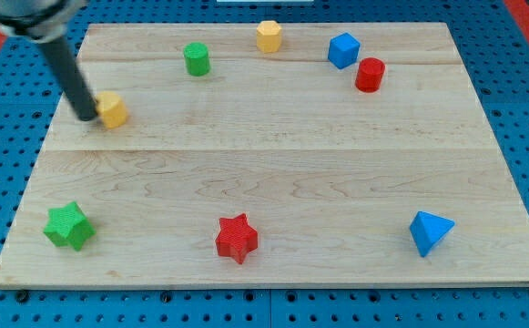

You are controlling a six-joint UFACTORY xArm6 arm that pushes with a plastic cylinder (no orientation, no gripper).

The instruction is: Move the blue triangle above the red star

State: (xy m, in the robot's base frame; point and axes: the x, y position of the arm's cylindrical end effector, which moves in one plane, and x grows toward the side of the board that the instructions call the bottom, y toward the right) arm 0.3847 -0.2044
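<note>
The blue triangle (429, 231) lies near the view's bottom right of the wooden board (273, 155). The red star (237, 238) lies at the bottom middle, well to the left of the triangle. My tip (86, 116) is at the view's upper left, touching the left side of a yellow block (111, 109). It is far from both the triangle and the star.
A green star (69, 226) sits at the bottom left. A green cylinder (197, 58), a yellow hexagon (269, 36), a blue block (343, 50) and a red cylinder (370, 75) lie along the top. Blue pegboard surrounds the board.
</note>
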